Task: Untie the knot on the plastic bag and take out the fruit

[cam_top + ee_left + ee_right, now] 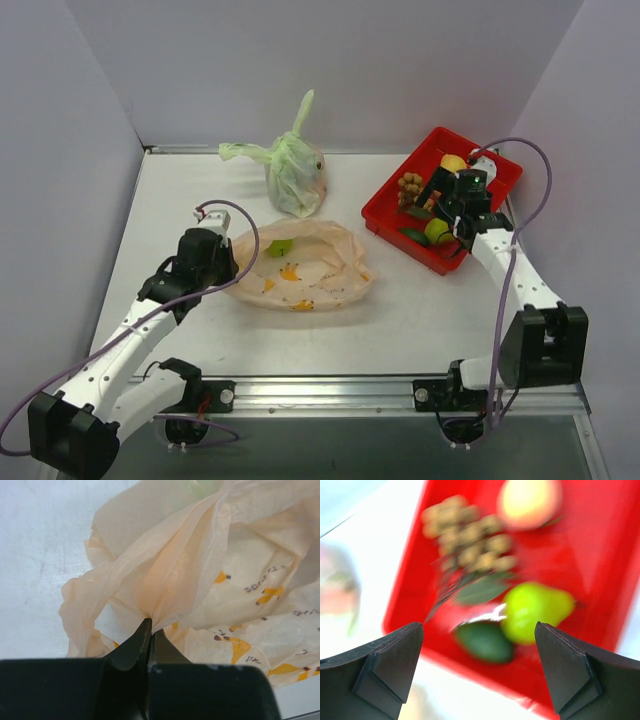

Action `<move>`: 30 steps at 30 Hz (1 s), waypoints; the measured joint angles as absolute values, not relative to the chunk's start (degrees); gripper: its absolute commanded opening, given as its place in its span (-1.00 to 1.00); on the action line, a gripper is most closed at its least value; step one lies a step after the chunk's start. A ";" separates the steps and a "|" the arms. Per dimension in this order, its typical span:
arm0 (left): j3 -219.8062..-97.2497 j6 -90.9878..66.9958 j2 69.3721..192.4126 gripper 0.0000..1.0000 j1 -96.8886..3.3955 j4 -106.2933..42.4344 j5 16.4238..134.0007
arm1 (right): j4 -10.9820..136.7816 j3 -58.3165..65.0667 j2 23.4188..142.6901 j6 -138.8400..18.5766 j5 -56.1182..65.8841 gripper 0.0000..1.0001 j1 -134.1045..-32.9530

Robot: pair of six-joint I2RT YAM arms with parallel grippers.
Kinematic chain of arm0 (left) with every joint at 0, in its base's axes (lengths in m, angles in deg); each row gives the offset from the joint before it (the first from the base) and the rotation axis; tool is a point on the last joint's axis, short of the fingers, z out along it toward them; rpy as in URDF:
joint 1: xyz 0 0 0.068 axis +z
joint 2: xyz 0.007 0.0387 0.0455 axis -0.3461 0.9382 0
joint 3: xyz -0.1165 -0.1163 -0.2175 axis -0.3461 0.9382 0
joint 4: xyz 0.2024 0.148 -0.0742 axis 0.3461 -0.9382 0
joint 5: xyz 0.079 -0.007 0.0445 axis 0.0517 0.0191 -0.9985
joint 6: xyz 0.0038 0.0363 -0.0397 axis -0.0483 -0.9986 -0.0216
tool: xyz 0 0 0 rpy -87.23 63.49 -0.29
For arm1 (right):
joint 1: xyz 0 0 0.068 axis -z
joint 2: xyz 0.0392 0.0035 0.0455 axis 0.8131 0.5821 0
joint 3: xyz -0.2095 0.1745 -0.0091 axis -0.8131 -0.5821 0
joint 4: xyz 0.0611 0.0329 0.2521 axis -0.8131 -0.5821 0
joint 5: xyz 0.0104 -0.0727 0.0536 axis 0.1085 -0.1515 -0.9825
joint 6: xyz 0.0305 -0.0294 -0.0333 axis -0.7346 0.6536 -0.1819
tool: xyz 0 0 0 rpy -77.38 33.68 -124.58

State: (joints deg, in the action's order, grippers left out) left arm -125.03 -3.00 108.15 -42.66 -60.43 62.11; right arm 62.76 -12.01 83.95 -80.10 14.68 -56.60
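The pale orange plastic bag [305, 265] lies slack in the middle of the table, with a green fruit [281, 247] showing through its far left part. My left gripper [233, 266] is shut on a gathered fold of the bag's left edge; in the left wrist view [151, 625] the plastic bag [210, 570] fans out from the tips. No tied knot shows on this bag. My right gripper [450, 226] is open and empty above the red tray [385, 215]. Seen from the right wrist [478, 630], the tray holds brown balls [465, 537], a yellowish fruit [527, 502], a light green fruit [535, 610] and a dark green one [485, 641].
A tied translucent green bag [295, 178] stands at the back centre, its tail upright. The red tray [600, 555] sits at the back right, close to the right wall. Walls close off the left, back and right sides of the table.
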 measured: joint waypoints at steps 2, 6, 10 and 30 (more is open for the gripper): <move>-129.60 -3.70 109.00 -1.00 -43.03 -62.15 61.26 | 62.87 -13.93 79.75 -79.64 13.32 0.98 -59.90; -141.43 -4.35 110.60 -1.00 -47.73 -63.57 59.25 | 63.53 -18.04 71.77 -78.20 9.10 0.97 -66.57; -144.20 -3.41 109.86 -1.00 -54.44 -62.31 57.91 | 63.72 -19.77 65.96 -75.49 6.59 0.96 -73.49; -123.79 7.21 107.58 -1.00 -55.36 -64.58 54.33 | 61.89 -17.89 83.64 -63.56 2.94 0.93 -100.49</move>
State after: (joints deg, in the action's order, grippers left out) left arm -123.79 7.21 107.58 -55.36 -64.58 54.33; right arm 61.89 -17.89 83.64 -63.56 2.94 -100.49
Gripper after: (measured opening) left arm 0.033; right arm 0.946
